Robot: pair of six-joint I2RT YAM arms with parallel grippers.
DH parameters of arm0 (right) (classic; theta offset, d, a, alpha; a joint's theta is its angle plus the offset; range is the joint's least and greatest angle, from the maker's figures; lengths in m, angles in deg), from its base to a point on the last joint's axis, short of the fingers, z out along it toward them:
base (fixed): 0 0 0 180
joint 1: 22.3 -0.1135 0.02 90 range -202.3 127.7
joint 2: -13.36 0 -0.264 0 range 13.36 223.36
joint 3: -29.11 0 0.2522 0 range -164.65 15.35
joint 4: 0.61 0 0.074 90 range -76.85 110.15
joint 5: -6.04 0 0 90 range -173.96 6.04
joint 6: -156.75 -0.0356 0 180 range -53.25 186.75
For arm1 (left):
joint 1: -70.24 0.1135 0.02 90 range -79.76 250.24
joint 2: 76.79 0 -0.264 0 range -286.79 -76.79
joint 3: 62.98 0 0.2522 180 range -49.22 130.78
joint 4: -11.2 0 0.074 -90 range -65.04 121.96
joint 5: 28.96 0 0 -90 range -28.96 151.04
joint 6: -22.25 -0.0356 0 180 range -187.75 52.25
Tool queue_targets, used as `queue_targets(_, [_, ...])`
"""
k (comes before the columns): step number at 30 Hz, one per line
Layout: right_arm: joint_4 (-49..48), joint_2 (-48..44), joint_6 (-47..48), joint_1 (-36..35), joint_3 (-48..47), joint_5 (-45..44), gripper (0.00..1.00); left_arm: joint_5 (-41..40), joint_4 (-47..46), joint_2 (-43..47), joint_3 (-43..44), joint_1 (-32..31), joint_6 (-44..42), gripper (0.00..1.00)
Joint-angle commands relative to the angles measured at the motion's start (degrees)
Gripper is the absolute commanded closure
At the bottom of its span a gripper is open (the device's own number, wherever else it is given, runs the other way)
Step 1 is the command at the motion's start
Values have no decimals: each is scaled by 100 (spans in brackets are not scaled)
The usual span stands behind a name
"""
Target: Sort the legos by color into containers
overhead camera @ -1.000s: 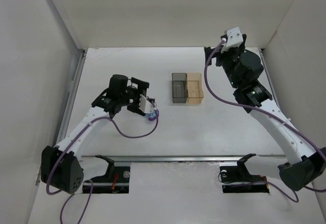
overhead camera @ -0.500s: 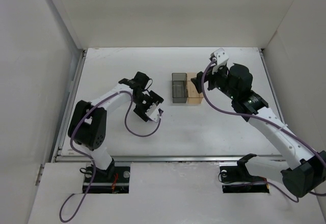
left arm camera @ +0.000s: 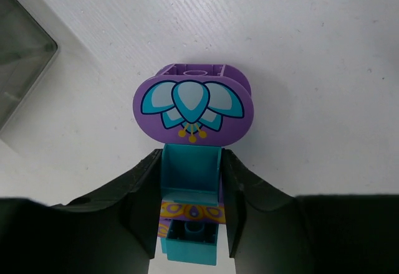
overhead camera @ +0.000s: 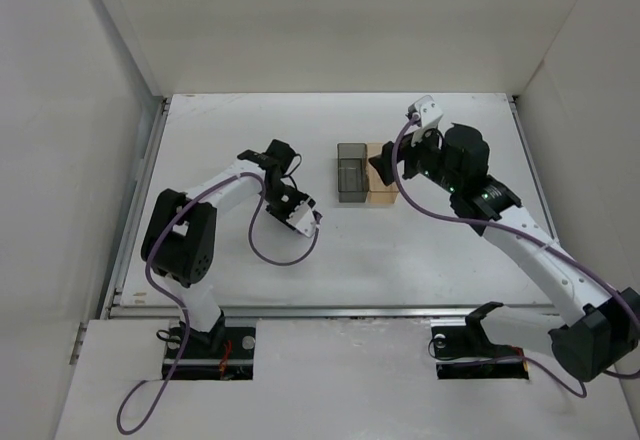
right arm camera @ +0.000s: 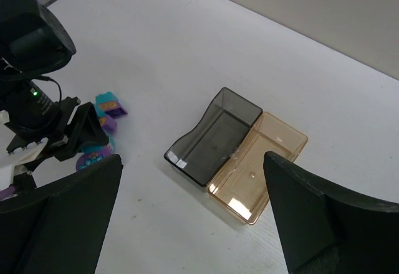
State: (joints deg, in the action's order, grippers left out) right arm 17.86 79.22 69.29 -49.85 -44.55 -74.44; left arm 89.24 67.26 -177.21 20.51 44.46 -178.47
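In the left wrist view my left gripper (left arm camera: 190, 169) is shut on a teal lego (left arm camera: 190, 173), its jaws pressed against both sides. A purple rounded lego (left arm camera: 194, 103) with a lotus print sits on the table just past the fingertips. Behind it, between the fingers, are an orange-and-purple patterned piece (left arm camera: 190, 212) and another teal brick (left arm camera: 189, 250). In the top view the left gripper (overhead camera: 302, 217) stands left of the joined containers, one dark grey (overhead camera: 351, 171) and one amber (overhead camera: 382, 172). My right gripper (overhead camera: 385, 165) hangs open above the amber bin. Both bins (right arm camera: 215, 138) (right arm camera: 259, 165) hold nothing.
A corner of the dark grey bin (left arm camera: 19, 56) shows at the left wrist view's upper left. In the right wrist view a small teal-and-purple lego (right arm camera: 109, 108) lies on the table beside the left gripper (right arm camera: 65, 138). White walls enclose the table on three sides.
My left gripper has closed from wide open onto the teal lego, and its arm has swung in toward the bricks. The right arm has come down and forward over the containers.
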Motion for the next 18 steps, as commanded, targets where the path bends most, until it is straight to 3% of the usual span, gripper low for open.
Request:
queue_targets(1, [-155,76,-158,-84,-144,199,0,36,138,84,-92,-6,339,95])
queue_targets(2, [-155,76,-158,-84,-145,330,0,36,138,84,-92,-6,401,100])
queue_targets(7, [-155,23,-289,-320,-434,279,0,307,-11,417,163,-6,1207,100])
queue_targets(12, [310,198,-948,-321,-917,208,0,871,-1046,1348,585,117,3974,100])
queue_targets(13, [407,294,-1045,-321,-1153,469,0,871,-1588,1515,585,117,4962,100])
queue_targets(18, [1075,1242,-1887,-321,-2025,1139,0,-259,-2753,2507,112,-49,6509,100])
